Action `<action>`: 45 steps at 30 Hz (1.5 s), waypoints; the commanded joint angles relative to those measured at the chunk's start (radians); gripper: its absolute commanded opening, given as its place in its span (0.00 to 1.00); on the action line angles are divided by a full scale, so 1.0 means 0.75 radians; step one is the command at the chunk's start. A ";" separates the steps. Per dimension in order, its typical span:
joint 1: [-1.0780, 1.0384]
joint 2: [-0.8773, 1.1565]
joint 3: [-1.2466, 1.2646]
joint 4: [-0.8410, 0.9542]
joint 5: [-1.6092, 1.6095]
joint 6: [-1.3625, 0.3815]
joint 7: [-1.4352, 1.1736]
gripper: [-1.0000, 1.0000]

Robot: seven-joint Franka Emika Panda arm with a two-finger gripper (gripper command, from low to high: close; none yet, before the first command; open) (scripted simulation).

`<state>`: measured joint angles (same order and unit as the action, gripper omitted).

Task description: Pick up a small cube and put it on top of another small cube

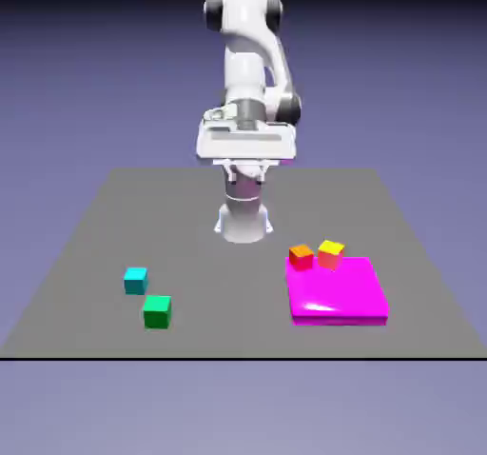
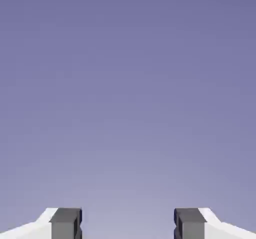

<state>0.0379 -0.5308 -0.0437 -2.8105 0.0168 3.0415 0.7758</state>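
One plain cyan cube (image 1: 135, 279) sits beside a green cube (image 1: 157, 311); claw (image 2: 128, 224) spread, empty.

Setting: rendered simulation scene, not a lived-in room. Evidence: flat grey table (image 1: 243, 196) with a hard black front edge, floating against a plain blue-violet backdrop (image 1: 76, 63) without walls, floor or furniture. Contents: one white robot arm (image 1: 249, 72) at the table's far edge; untextured, evenly coloured blocks, namely a cyan cube (image 1: 135, 279), a green cube (image 1: 157, 311), a flat magenta slab (image 1: 337, 290) and two small cubes, one orange-red and one yellow, at the slab's far edge. Hand view: the same featureless backdrop fills the frame.
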 commanded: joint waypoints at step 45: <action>0.103 1.428 -0.758 0.102 0.388 0.398 1.213 0.50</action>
<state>0.1155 0.5401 -0.6121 -2.7342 0.3080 3.3397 1.6853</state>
